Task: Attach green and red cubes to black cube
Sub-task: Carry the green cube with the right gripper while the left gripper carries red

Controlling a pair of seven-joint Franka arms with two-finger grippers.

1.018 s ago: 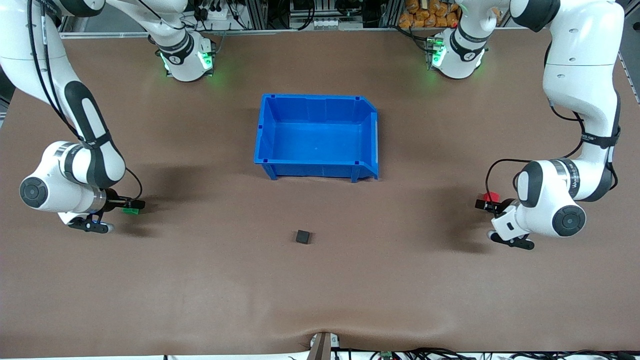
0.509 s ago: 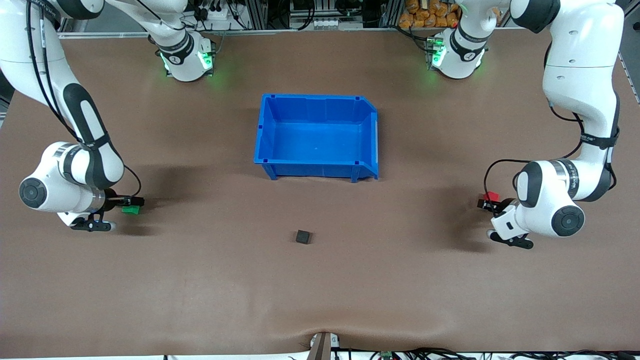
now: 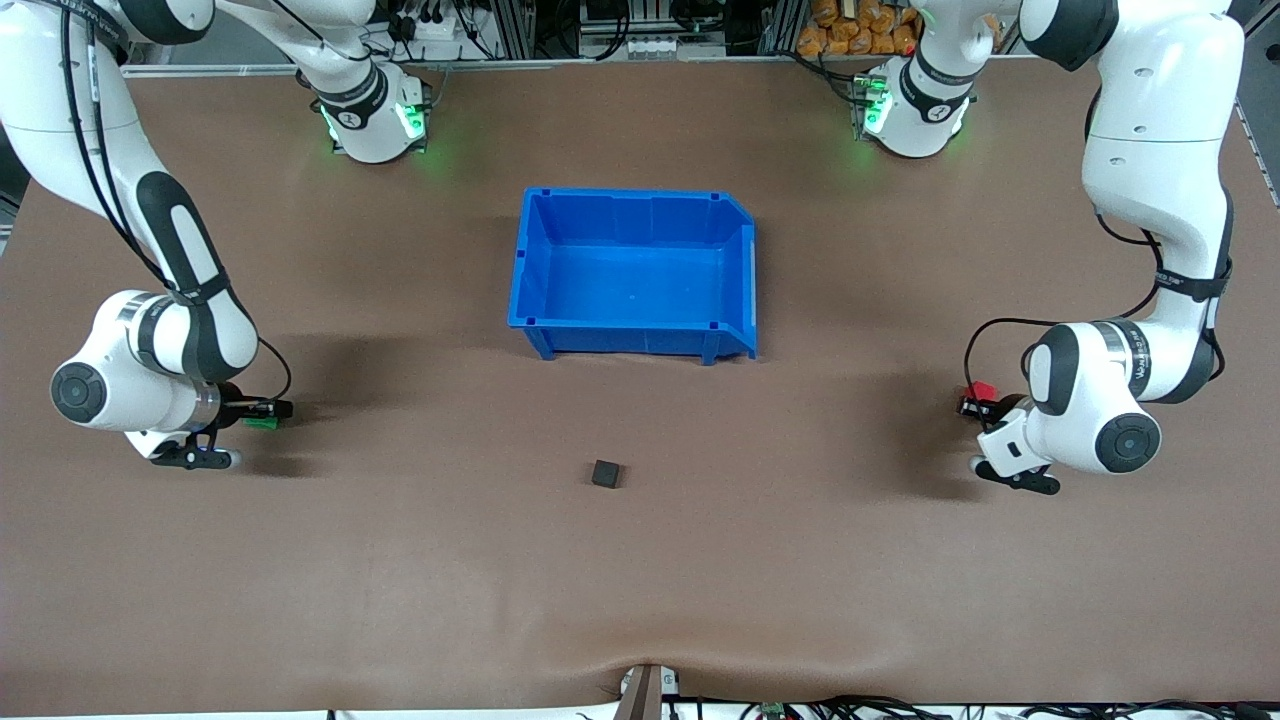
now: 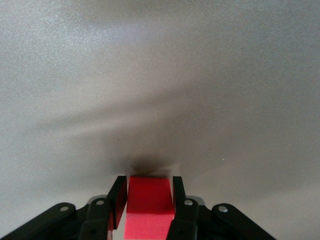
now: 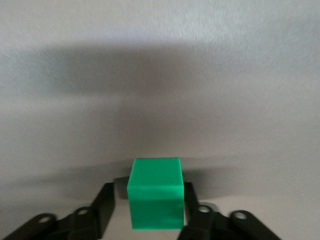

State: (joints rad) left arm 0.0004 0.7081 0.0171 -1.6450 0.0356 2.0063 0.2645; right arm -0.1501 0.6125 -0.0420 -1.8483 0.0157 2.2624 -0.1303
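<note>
- The black cube (image 3: 605,473) sits alone on the brown bench (image 3: 640,580), nearer the front camera than the blue bin (image 3: 632,270); it is small, matte and sharp-edged.
- The left claw (image 3: 972,401) is closed on the red cube (image 3: 982,390), low at the left arm's end of the bench; the left wrist view shows the red cube (image 4: 150,207) pinched between flat black fingers (image 4: 118,200).
- The right claw (image 3: 265,413) is closing on the green cube (image 3: 262,423) at the right arm's end; its smooth matte block (image 5: 155,199) shows in the right wrist view.
- Both coloured cubes are still to be lifted; neither touches the black one, so carrying them in and joining remains.
- The bin looks like hard plastic, empty, one corner cut.
</note>
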